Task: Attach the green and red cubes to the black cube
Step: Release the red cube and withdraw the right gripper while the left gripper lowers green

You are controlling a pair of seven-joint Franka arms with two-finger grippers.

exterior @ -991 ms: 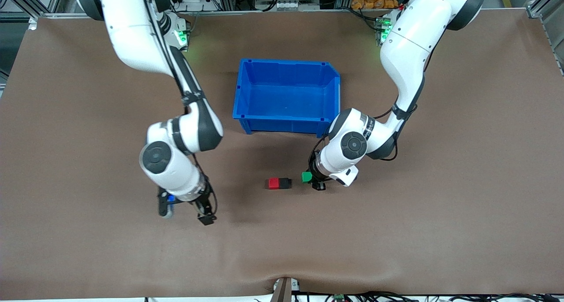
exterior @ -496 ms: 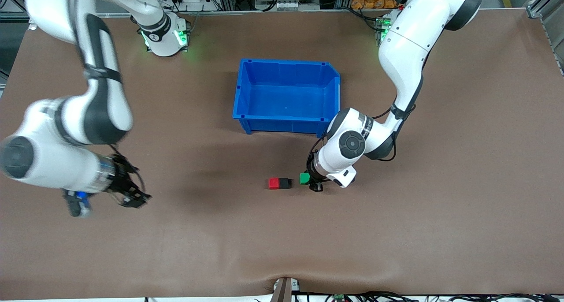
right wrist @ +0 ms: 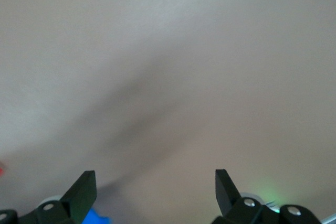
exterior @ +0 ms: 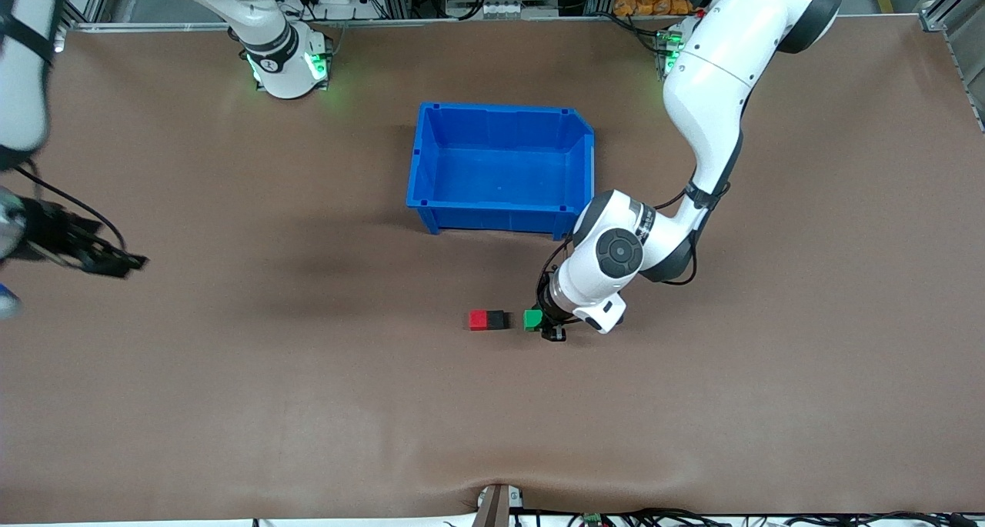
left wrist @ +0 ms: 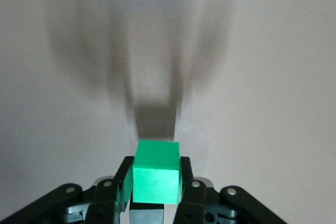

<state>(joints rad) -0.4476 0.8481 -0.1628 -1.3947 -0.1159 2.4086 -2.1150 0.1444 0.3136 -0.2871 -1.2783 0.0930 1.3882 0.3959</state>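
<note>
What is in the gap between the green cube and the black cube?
Nothing: the front view shows only bare brown table between the green cube, held in the left tool, and the black cube.

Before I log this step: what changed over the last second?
The right end effector, open, swung away toward its arm's end of the table. The left end effector, shut on the green cube, edged it toward the black cube. Red cube, bin unmoved.
</note>
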